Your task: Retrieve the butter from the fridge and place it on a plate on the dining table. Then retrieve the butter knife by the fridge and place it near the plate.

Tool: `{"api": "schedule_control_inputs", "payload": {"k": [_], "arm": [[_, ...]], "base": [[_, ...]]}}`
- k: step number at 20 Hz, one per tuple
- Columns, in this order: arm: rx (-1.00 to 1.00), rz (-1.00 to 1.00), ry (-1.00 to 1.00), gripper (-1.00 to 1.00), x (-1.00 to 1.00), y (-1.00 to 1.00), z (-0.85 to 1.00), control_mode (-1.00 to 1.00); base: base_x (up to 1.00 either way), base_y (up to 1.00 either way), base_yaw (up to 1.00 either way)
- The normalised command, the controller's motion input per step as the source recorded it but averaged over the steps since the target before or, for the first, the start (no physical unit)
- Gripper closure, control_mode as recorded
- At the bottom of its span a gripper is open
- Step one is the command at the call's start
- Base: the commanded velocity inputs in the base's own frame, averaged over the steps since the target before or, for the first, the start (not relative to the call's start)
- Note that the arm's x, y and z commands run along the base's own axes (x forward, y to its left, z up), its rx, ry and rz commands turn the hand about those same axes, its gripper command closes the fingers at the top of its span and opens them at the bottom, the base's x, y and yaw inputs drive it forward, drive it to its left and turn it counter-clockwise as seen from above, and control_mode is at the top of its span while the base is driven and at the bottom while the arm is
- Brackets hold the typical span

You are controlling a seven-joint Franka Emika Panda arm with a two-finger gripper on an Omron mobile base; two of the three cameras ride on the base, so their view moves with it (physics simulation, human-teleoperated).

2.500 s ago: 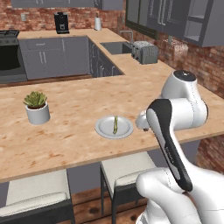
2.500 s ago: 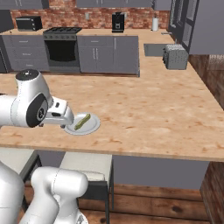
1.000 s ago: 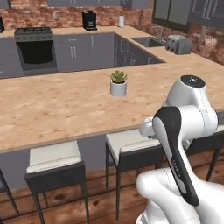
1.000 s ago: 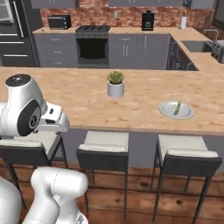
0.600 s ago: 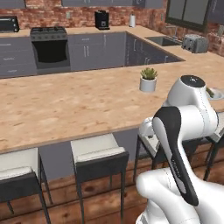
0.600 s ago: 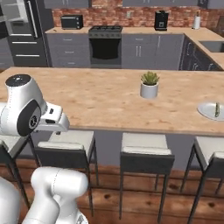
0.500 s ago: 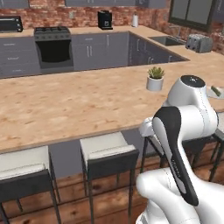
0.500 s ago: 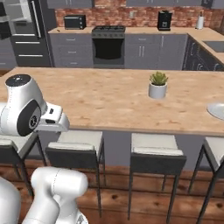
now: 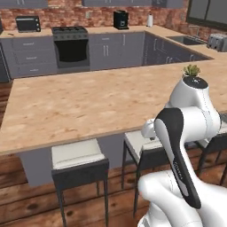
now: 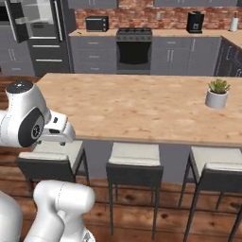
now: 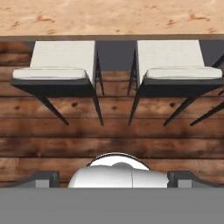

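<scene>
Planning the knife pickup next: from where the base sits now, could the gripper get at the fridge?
Probably not. The gripper hangs open over the floor by the stools, on the near side of the dining table; the fridge stands far beyond it. The base would likely have to drive around.

Kitchen: oven [image 9: 71,48], fridge [image 10: 40,35], dining table [image 10: 137,108].
</scene>
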Motion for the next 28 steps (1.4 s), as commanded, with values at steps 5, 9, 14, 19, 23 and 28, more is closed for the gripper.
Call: {"api": "schedule_control_inputs", "payload": {"k": [5, 9, 14, 19, 23, 28], "arm": [[0.0, 0.0, 0.0, -1.0, 0.0, 0.0, 0.0, 1.0], [0.0, 0.0, 0.0, -1.0, 0.0, 0.0, 0.0, 1.0], [0.0, 0.0, 0.0, -1.0, 0.0, 0.0, 0.0, 1.0], [0.0, 0.0, 0.0, -1.0, 0.0, 0.0, 0.0, 1.0], [0.0, 0.0, 0.0, -1.0, 0.0, 0.0, 0.0, 1.0], [0.0, 0.0, 0.0, -1.0, 0.0, 0.0, 0.0, 1.0]], "base": [[0.0, 1.0, 0.0], [0.15, 1.0, 0.0], [0.19, 1.0, -0.01], [0.18, 1.0, -0.01], [0.25, 1.0, 0.0], [0.37, 1.0, 0.0]]}}
